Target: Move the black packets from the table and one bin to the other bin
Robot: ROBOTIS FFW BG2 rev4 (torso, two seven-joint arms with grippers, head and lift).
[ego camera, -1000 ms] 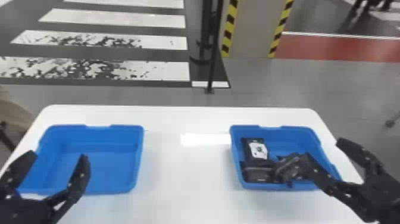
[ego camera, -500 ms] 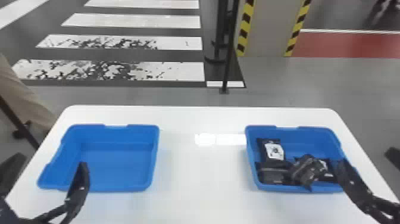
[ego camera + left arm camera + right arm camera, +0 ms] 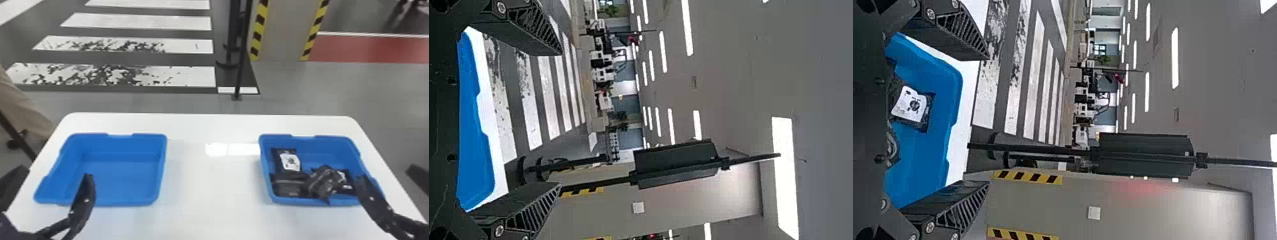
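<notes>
Packets are being held in the right blue bin (image 3: 332, 139) on the white desk (image 3: 207, 198), where four black ones are being made out from the head view. A white-labelled packet (image 3: 290, 161) is being kept at the bin's far left, a plain flat packet (image 3: 287, 188) is lying nearer, a crumpled packet (image 3: 324, 183) is being propped beside it, and a second labelled packet (image 3: 346, 183) is being partly covered by that one. The left blue bin (image 3: 121, 178) is being shown on the desk's other side.

The left gripper (image 3: 55, 172) is being held wide at that bin's near left corner, and the right gripper (image 3: 387, 175) wide at the near right corner of the packets' bin; whether either bin is being touched cannot be told.

From the left wrist, the left gripper (image 3: 560, 119) is being seen with fingers well apart, bin edge and ceiling lights (image 3: 688, 27) included. From the right wrist, the same wide spread is being shown, with one white label facing the camera. By both wrist views a dark panel (image 3: 1143, 155) is being added, mounted on a black pole (image 3: 243, 54) whose foot is being shown by the head view.
</notes>
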